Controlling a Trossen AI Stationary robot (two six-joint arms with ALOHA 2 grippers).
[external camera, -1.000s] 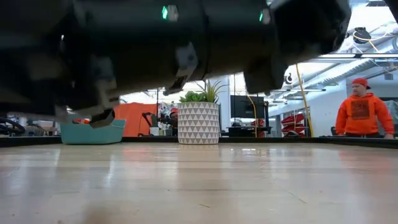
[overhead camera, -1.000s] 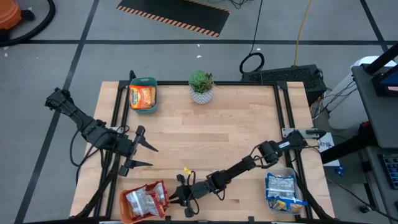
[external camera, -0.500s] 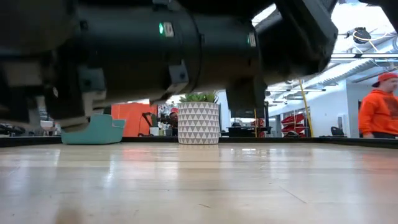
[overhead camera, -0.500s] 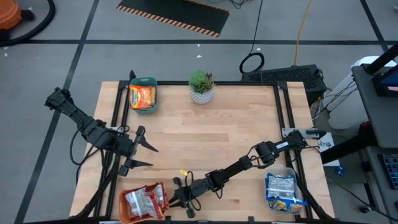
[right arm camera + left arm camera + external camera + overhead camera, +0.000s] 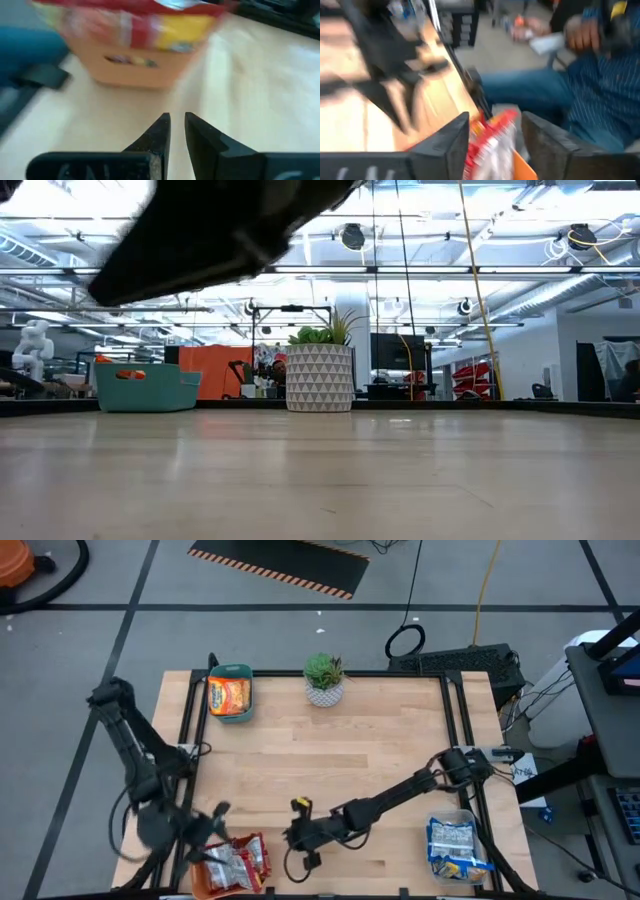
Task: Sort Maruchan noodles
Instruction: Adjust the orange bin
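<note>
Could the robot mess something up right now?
Maybe. The left gripper hangs over the orange bin, which is heaped with silver-red packets; a nudge might spill one over the table's near edge. The right gripper, nearly shut and empty, sits close beside that bin, so the two arms might bump.

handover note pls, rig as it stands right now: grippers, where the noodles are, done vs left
Left gripper: over the orange bin at the near left corner, fingers part open well above the silver-red packets piled in it; nothing gripped.
Right gripper: low over bare table beside that bin, nearly shut, empty.
Orange packet lies in the teal bin; blue-and-yellow packets in the clear bin.
Done: no loose packets on the table in the high view.
Left: confirm the left gripper's move at the orange bin.
</note>
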